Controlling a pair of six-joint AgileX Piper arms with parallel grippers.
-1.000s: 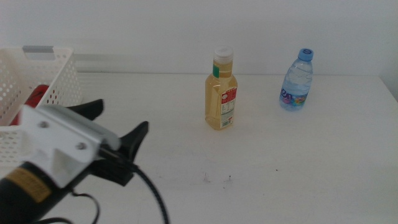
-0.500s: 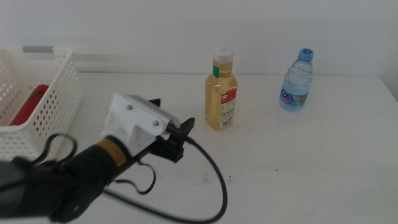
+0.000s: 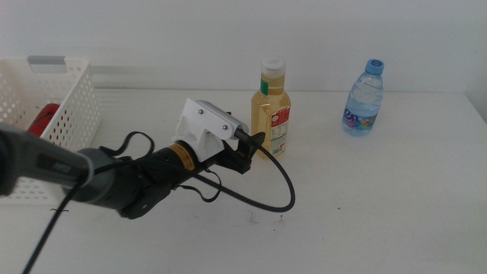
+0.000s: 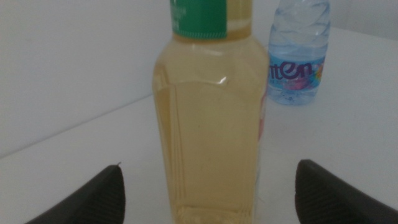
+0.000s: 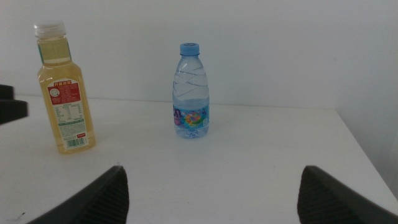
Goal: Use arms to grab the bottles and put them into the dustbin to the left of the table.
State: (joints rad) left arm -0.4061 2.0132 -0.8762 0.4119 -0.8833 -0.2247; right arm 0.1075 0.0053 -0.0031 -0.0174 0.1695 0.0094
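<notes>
On the white table (image 3: pixel 380 198), the yellow bottle (image 3: pixel 271 114) is framed between the wide-spread jaws of the left gripper (image 3: pixel 249 149); contact seemingly absent, it could be toppled by an off-centre approach.

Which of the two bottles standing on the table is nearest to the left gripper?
The squarish yellow-liquid bottle with white cap; the open left gripper is right beside it, while the clear blue-capped water bottle stands farther off.

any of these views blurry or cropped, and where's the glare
Left wrist view: yellow bottle fills the frame, soft-focused, top cropped, small glint on its shoulder; open left pincer in front of it. Middle view: sharp, evenly lit, faint shadows. Right wrist view: crisp, water bottle fully shown; right pincer open.
</notes>
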